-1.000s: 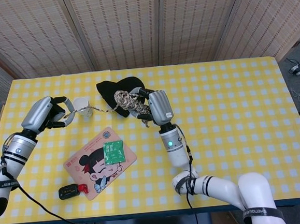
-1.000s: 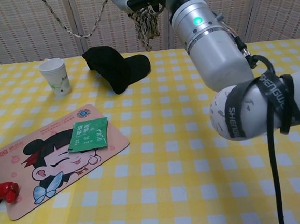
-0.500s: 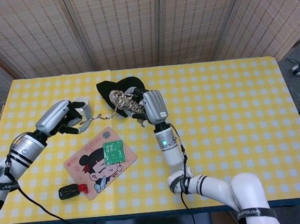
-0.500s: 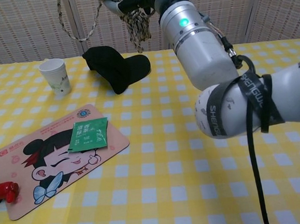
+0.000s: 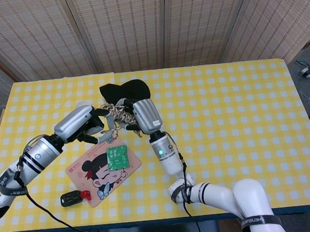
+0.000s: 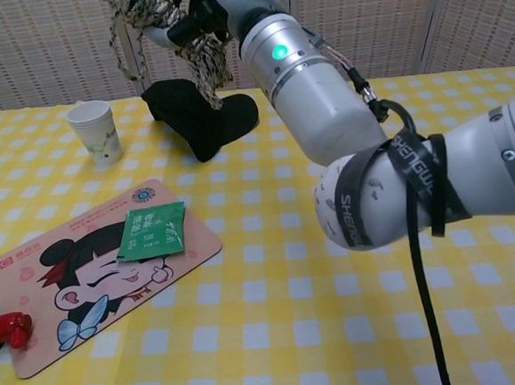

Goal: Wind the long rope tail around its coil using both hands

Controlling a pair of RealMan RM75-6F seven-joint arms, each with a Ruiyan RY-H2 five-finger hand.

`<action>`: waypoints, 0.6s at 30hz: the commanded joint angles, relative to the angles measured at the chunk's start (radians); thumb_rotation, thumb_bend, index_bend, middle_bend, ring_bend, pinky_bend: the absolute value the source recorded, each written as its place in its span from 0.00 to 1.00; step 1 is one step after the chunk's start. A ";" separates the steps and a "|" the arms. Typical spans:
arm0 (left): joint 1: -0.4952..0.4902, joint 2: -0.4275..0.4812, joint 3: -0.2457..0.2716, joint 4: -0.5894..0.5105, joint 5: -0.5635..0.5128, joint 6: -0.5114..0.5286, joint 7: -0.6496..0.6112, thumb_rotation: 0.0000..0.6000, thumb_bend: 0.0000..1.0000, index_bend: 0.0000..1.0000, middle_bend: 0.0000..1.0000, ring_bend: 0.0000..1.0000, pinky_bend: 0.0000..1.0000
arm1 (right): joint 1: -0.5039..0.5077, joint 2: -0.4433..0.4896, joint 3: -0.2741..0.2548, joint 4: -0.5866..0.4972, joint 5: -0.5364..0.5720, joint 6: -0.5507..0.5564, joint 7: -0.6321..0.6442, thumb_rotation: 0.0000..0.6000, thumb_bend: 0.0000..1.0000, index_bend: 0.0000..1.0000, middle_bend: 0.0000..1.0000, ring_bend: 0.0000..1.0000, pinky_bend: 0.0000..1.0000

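- Head view shows the bench (image 5: 240, 109), covered in yellow check cloth, with both arms now meeting above its left-centre; a second ago the left arm was stretched well out to the left.
- Right arm rises from the near edge, and the right hand (image 5: 140, 113) holds the rope coil (image 5: 120, 112) up off the bench, fingers closed around it. Over the last second this hand has drifted leftward with the coil.
- Left hand (image 5: 86, 124) has swung in from beside the paper cup to just beside the coil. Its fingers are curled in around the rope tail (image 5: 112, 131), which hangs in a short slack loop below the coil instead of the long sagging span of a second ago.
- My reading is that the tail is being carried around the coil, so a wrap is partway made and more winding is probably left.
- Chest view shows the coil at the top edge, a frayed bundle dangling from the right hand; the left hand is hardly visible there, so I cannot tell its grip from that view.
- Black cap (image 5: 125, 89) lies on the bench behind the hands.
- Cartoon mat (image 5: 98, 174) lies near the front left, a green packet (image 5: 117, 157) on top of it.
- Paper cup (image 6: 93, 128) stands left of the cap.
- Small red and black object (image 5: 74, 197) sits beside the mat's near corner.
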 commanded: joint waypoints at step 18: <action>-0.117 -0.089 -0.036 0.089 -0.288 -0.088 0.046 0.99 0.45 0.73 1.00 1.00 1.00 | -0.009 0.009 -0.076 -0.039 -0.076 -0.025 0.080 1.00 0.89 0.87 0.70 0.62 0.76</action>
